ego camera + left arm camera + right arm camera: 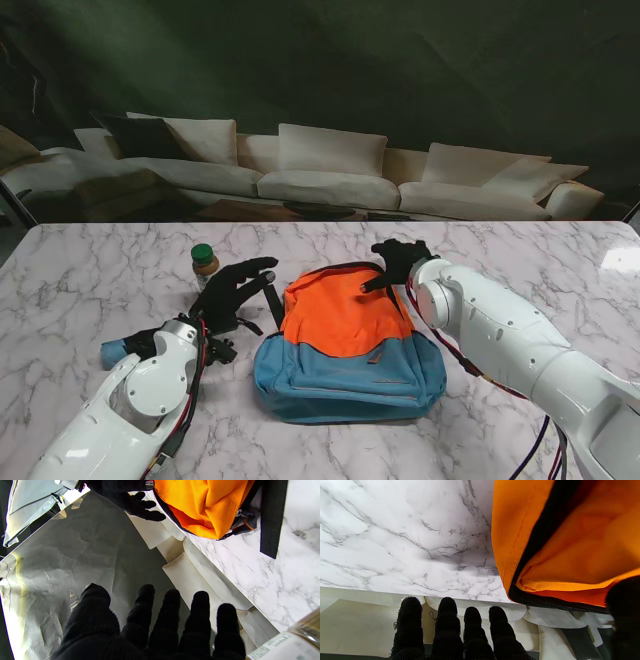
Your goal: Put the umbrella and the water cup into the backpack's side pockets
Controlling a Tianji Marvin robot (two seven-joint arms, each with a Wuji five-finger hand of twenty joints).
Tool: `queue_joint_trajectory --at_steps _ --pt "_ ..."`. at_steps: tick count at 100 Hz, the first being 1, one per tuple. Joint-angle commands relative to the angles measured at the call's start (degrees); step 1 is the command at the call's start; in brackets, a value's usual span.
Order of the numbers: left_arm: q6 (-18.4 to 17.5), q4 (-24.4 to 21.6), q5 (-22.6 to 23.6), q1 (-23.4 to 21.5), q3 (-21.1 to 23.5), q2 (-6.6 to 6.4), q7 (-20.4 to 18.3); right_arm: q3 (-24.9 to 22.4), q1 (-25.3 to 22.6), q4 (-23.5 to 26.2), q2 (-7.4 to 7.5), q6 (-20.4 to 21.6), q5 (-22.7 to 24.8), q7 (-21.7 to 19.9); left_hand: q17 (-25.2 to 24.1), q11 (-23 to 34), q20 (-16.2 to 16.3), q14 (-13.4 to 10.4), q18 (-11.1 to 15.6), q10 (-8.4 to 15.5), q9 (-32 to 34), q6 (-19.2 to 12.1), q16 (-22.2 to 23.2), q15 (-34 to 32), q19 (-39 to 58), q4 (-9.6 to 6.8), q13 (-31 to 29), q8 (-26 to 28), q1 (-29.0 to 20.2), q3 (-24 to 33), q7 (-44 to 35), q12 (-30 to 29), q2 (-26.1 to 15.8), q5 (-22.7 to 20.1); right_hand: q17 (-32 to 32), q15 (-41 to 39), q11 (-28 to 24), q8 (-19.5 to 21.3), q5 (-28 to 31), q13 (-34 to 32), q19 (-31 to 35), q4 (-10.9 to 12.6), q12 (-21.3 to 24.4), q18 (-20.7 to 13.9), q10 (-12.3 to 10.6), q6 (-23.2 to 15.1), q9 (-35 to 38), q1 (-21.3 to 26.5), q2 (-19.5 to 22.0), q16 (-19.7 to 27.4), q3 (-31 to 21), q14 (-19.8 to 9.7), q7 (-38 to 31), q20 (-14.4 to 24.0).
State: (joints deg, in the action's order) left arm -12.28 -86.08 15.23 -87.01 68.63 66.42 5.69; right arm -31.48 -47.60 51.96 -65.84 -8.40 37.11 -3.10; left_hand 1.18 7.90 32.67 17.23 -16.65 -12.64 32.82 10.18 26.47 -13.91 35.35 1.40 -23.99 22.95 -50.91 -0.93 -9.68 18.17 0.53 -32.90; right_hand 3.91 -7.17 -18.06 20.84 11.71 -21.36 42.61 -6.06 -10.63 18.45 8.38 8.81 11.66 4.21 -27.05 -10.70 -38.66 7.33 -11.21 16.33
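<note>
The orange and blue backpack (335,325) lies flat mid-table, its orange top (207,507) farthest from me. A water bottle (205,264) with a green cap stands left of it, and its label shows at the edge of the left wrist view (282,647). A blue umbrella end (113,352) pokes out behind my left forearm; the rest is hidden. My left hand (230,295) hovers open between bottle and backpack, fingers (172,620) spread. My right hand (400,262) is open at the backpack's far right corner (570,535), thumb against the orange fabric, fingers (450,630) straight.
A black strap (272,303) trails from the backpack's left side toward my left hand. Red and black cables (455,355) run along my right arm beside the backpack. A white sofa (320,175) stands beyond the table's far edge.
</note>
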Motion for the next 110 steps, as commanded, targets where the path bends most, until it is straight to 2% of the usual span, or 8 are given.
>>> queue_joint_trajectory --at_steps 1,30,50,65,80,88,91,110 --pt "0.19 0.04 0.11 0.10 -0.22 0.06 -0.84 0.42 0.65 0.05 -0.67 -0.69 -0.17 -0.64 -0.42 0.20 0.92 -1.11 -0.71 1.14 0.71 -0.10 0.61 -0.63 0.48 -0.71 -0.90 0.32 -0.50 -0.82 0.02 0.42 -2.15 0.92 -1.26 1.58 1.74 0.71 1.40 1.70 -0.98 -1.66 0.64 0.77 1.20 2.66 -2.15 -3.66 -1.86 1.27 -1.78 0.58 -0.44 -0.63" --pt "0.15 0.15 0.11 0.23 -0.34 0.05 -0.87 4.57 2.97 -3.61 -3.12 -0.47 -4.13 -0.64 -0.40 0.21 0.92 -1.05 -0.71 1.11 0.69 -0.11 0.61 -0.65 0.46 -0.72 -0.95 0.31 -0.51 -0.80 0.04 0.43 -2.21 0.97 -1.38 0.80 2.41 1.56 1.99 0.30 -1.32 -1.61 0.93 1.43 1.31 3.06 -1.58 -3.02 -1.32 0.83 -1.91 0.56 -0.71 -0.81" --pt "-0.11 0.26 0.12 0.32 -0.39 0.04 -0.91 7.66 4.64 -8.61 -5.89 -0.60 -7.39 0.17 -0.39 0.20 0.94 -1.16 -0.71 1.10 0.74 -0.14 0.61 -0.62 0.49 -0.71 -0.90 0.31 -0.45 -0.84 0.04 0.42 -2.19 0.98 -0.49 -0.68 -9.00 4.64 -0.36 -2.18 -1.10 -1.12 -4.08 -0.74 0.16 2.18 -1.65 0.02 -2.29 -0.24 -0.68 -2.33 0.21 -0.96" --pt "0.04 0.16 0.11 0.26 -0.40 0.05 -0.87 8.61 5.00 -11.55 -7.64 0.50 -8.62 2.12 -0.42 0.21 0.93 -1.03 -0.74 1.10 0.73 -0.12 0.62 -0.64 0.47 -0.71 -0.93 0.30 -0.60 -0.79 0.05 0.43 -2.25 1.01 2.49 -9.44 -20.91 14.18 0.87 -8.68 5.12 -0.42 -9.50 -1.75 -1.14 -2.81 -0.10 9.36 -3.12 -6.38 3.18 -4.26 -11.10 0.55" --pt "0.08 0.17 0.25 0.27 -0.46 0.01 -0.99 8.80 4.57 -13.59 -9.13 1.62 -8.48 6.48 -0.38 0.24 0.94 -1.16 -0.70 1.17 0.79 -0.12 0.62 -0.64 0.49 -0.70 -0.92 0.31 -0.48 -0.85 0.03 0.45 -2.24 0.95 9.60 -27.98 -33.59 23.08 4.51 -16.06 20.06 2.25 -21.01 -1.74 -6.89 -12.00 10.73 24.21 -1.78 -17.68 10.95 -5.88 -29.46 10.80" --pt "0.10 0.17 0.23 0.28 -0.52 -0.01 -1.09 9.15 4.34 -15.03 -10.02 2.04 -7.82 9.57 -0.41 0.23 0.93 -1.11 -0.67 1.08 0.73 -0.15 0.61 -0.62 0.46 -0.71 -0.87 0.30 -0.52 -0.83 0.07 0.44 -2.20 1.07 17.33 -38.21 -39.66 24.02 9.87 -21.55 29.62 1.80 -27.19 -6.19 -10.93 -19.02 18.46 24.41 -5.52 -21.95 -8.18 -7.99 -40.87 16.30" --pt "0.10 0.17 0.21 0.29 -0.55 -0.02 -1.13 9.24 4.26 -15.51 -10.37 1.95 -7.68 10.56 -0.38 0.24 0.94 -1.10 -0.68 1.08 0.74 -0.19 0.62 -0.65 0.47 -0.71 -0.94 0.30 -0.51 -0.84 0.05 0.45 -2.16 1.00 20.25 -41.26 -41.29 20.02 10.93 -24.12 32.78 -2.42 -28.70 -7.84 -12.08 -21.27 21.51 25.49 -7.29 -23.05 -14.37 -8.91 -45.39 16.71" --pt "-0.08 0.31 0.22 0.44 -0.79 -0.07 -1.38 9.71 4.33 -16.55 -11.11 2.34 -7.92 11.42 -0.36 0.24 0.94 -1.09 -0.71 1.12 0.72 -0.18 0.62 -0.64 0.46 -0.71 -0.94 0.29 -0.56 -0.83 0.07 0.44 -2.17 1.07 31.92 -53.38 -46.19 15.26 20.81 -36.98 44.04 -6.82 -30.00 -10.77 -12.13 -32.51 36.44 34.78 -10.49 -26.81 -18.85 -9.57 -55.82 16.22"
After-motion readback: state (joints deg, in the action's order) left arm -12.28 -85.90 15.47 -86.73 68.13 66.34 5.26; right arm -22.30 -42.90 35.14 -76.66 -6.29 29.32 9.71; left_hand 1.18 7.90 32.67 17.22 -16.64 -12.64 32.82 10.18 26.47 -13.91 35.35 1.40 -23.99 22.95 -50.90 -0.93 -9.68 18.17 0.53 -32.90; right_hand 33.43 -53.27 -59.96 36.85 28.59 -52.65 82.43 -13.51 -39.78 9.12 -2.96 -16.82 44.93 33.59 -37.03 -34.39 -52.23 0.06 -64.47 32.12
